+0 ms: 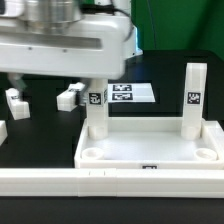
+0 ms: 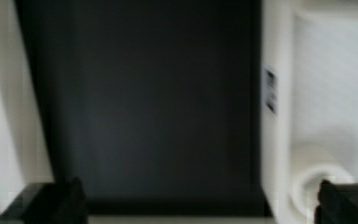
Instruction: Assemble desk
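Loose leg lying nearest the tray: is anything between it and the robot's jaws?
Nothing visible. The loose leg lies on the bare table, and the gripper hangs nearer the camera, jaws open. The upright leg in the tabletop socket stands close on the exterior view's right, not between.

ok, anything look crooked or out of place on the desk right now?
Nothing stands out. One leg and another leg stand upright in the far corners of the tabletop. The near sockets are empty. Two loose legs lie on the table, apart from the tabletop.
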